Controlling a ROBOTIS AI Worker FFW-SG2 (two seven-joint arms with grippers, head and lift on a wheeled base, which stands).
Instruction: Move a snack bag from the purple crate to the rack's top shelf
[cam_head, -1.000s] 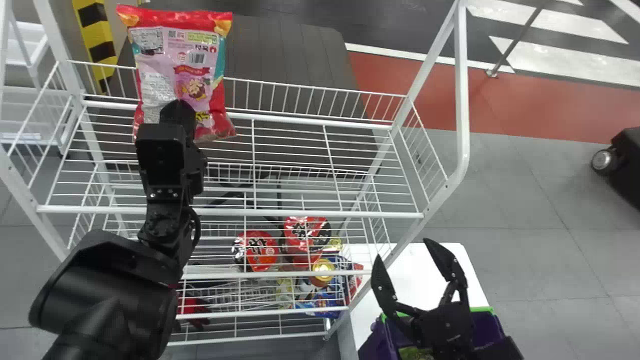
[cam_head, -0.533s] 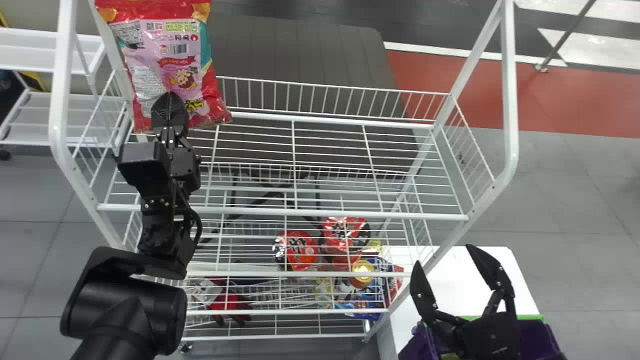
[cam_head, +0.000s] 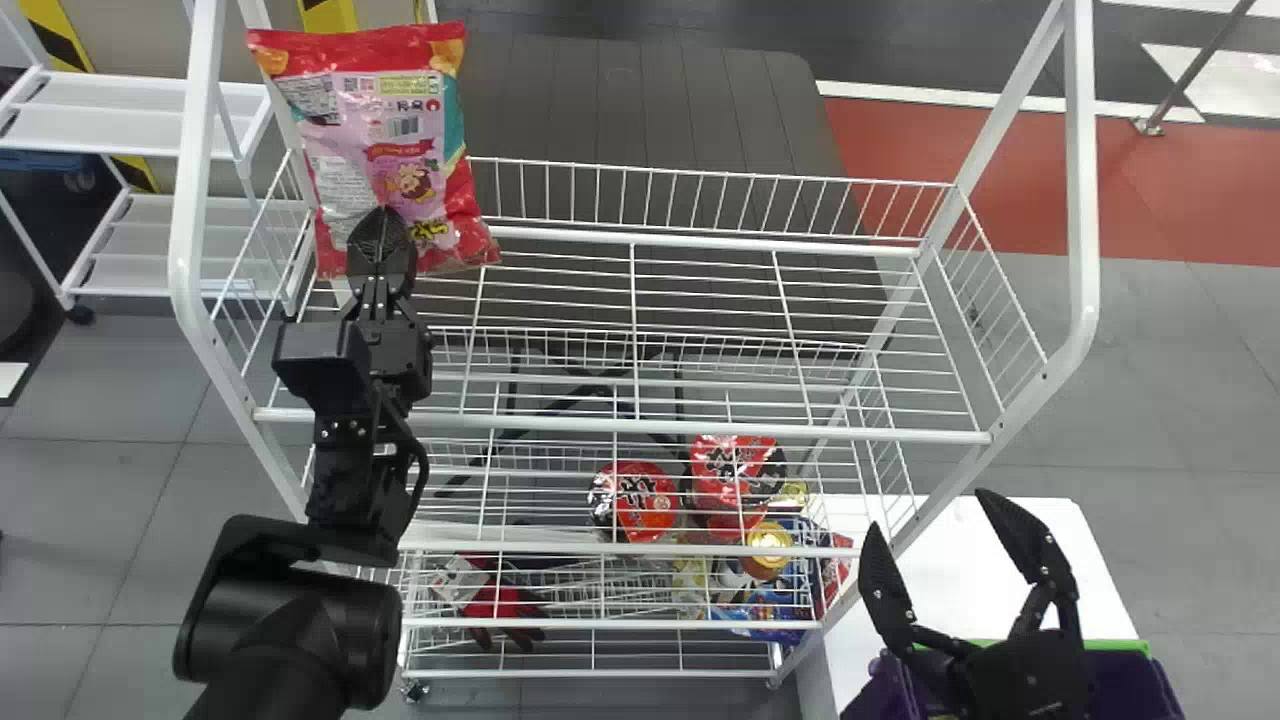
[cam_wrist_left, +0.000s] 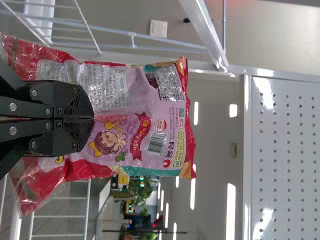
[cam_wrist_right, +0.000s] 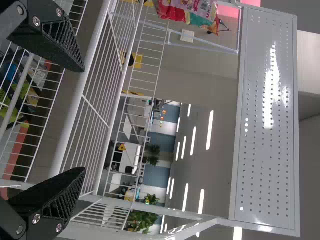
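Snack bag (cam_head: 395, 150): one, at left end of rack's top shelf (cam_head: 700, 428), contact there unclear; long axis upright, broad face toward left hand (cam_head: 381, 222). Left hand: nearer, closed, apparently pinching bag. Right hand (cam_head: 930, 512): spread wide, empty.

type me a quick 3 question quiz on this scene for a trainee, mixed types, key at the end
1. What does the left pincer hold? A) a purple crate B) a red-and-pink plastic snack bag C) nothing
2. True or false: the right pincer is open.
3. Fill in: the round red-and-black packages sit ____ the top shelf of the white wire rack.

Key: 1 B; 2 true; 3 below
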